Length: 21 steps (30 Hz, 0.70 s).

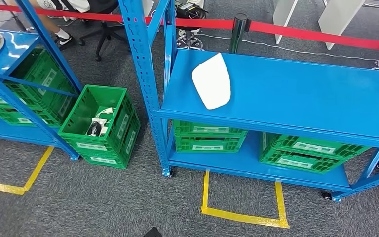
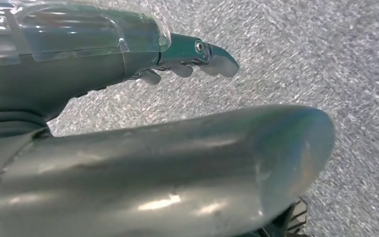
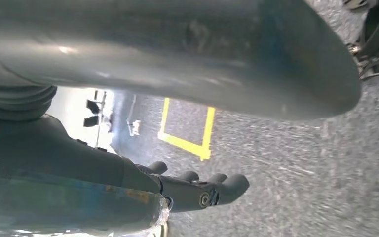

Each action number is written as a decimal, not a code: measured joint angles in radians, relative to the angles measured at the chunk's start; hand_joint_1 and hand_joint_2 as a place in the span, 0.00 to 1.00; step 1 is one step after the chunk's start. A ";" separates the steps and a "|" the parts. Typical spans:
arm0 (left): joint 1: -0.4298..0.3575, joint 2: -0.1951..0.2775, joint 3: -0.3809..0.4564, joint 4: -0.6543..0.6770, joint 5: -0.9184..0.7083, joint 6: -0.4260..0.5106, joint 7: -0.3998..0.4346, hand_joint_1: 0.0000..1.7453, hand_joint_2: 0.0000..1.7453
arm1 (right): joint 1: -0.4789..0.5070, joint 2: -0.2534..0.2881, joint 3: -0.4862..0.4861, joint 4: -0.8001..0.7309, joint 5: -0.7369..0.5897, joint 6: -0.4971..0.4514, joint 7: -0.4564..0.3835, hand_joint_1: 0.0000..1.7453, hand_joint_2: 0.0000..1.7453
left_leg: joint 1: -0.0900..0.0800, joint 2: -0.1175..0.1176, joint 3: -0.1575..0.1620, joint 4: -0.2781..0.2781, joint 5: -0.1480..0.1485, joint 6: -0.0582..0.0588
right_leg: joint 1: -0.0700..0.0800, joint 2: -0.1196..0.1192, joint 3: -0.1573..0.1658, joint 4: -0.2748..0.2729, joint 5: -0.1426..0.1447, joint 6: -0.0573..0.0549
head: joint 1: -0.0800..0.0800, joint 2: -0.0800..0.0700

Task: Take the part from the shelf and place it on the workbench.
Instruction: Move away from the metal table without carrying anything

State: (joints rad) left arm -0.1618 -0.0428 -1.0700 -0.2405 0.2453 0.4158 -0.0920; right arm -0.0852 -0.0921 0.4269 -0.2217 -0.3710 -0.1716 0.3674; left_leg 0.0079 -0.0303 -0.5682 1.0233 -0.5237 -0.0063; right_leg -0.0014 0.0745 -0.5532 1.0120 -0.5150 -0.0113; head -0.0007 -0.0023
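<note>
Part [image 1: 212, 81] (white, flat-lying) rests on blue shelf [image 1: 296, 94] top, well apart from my fingers; left hand [image 2: 128, 98] and right hand [image 3: 128, 148] hold nothing, fingers apart, over carpet.

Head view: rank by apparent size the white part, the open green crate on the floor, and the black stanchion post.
1. Open green crate
2. White part
3. Black stanchion post, though it stands farther away and is partly hidden

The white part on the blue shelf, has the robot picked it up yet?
Not yet. The white part lies on the blue shelf, untouched. Nothing is in hand: the left robot hand and right robot hand hang empty over the carpet. Reaching, grasping and carrying it to the workbench are all left.
</note>
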 joint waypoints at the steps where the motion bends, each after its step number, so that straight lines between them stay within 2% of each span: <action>1: 0.000 0.000 0.000 0.000 0.003 0.002 0.003 0.00 0.00 | -0.001 0.001 0.003 0.000 0.002 -0.003 -0.003 0.00 0.00 | -0.001 0.000 0.000 0.000 -0.001 0.001 | -0.001 0.000 0.002 -0.002 0.000 0.000 | 0.000 0.000; 3: 0.000 -0.001 0.000 0.000 0.006 0.005 0.007 0.00 0.00 | -0.003 0.001 0.007 0.000 0.004 -0.009 -0.006 0.00 0.00 | -0.001 0.002 0.002 0.000 -0.002 0.004 | -0.001 0.000 0.005 -0.006 0.000 0.001 | 0.000 0.000; 7: 0.001 0.000 0.000 0.000 0.010 0.007 0.010 0.00 1.00 | -0.003 0.003 0.018 0.000 0.007 -0.012 -0.013 0.00 1.00 | -0.004 0.005 0.005 0.000 -0.006 0.009 | -0.003 0.001 0.008 -0.010 0.000 0.009 | 0.000 0.000; 10: 0.001 0.000 0.000 0.000 0.016 0.009 0.013 0.00 1.00 | -0.002 0.004 0.024 0.000 0.014 -0.015 -0.016 0.00 1.00 | -0.008 0.008 0.006 0.000 -0.007 0.012 | -0.007 0.002 0.009 -0.010 -0.001 0.018 | 0.000 0.000; 16: 0.002 0.000 0.000 0.000 0.028 0.005 0.027 0.00 1.00 | -0.002 0.005 0.026 0.000 0.015 -0.029 -0.015 0.00 1.00 | -0.008 0.008 0.010 0.000 -0.009 0.014 | -0.007 0.002 0.011 -0.010 -0.003 0.021 | 0.000 0.000; 18: 0.002 0.000 0.000 0.000 0.029 0.005 0.029 0.00 1.00 | -0.002 0.005 0.029 0.000 0.015 -0.031 -0.015 0.00 0.50 | -0.008 0.008 0.010 0.000 -0.009 0.014 | -0.007 0.002 0.011 -0.009 -0.003 0.021 | 0.000 0.000; 20: 0.003 0.000 0.000 0.000 0.029 0.002 0.032 0.00 1.00 | -0.002 0.006 0.033 0.000 0.015 -0.033 -0.014 0.00 0.50 | -0.008 0.008 0.011 -0.001 -0.009 0.014 | -0.007 0.002 0.011 -0.009 -0.004 0.021 | 0.000 0.000; 21: 0.003 0.000 0.000 0.000 0.029 0.000 0.034 0.00 1.00 | -0.002 0.006 0.036 0.000 0.014 -0.035 -0.013 0.00 0.75 | -0.008 0.009 0.011 -0.001 -0.009 0.014 | -0.007 0.002 0.011 -0.009 -0.004 0.021 | 0.000 0.000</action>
State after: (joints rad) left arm -0.1585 -0.0427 -1.0697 -0.2403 0.2747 0.4160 -0.0584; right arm -0.0870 -0.0866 0.4626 -0.2216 -0.3570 -0.2064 0.3543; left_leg -0.0003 -0.0218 -0.5570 1.0220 -0.5324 0.0074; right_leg -0.0085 0.0767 -0.5423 1.0028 -0.5186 0.0100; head -0.0008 -0.0023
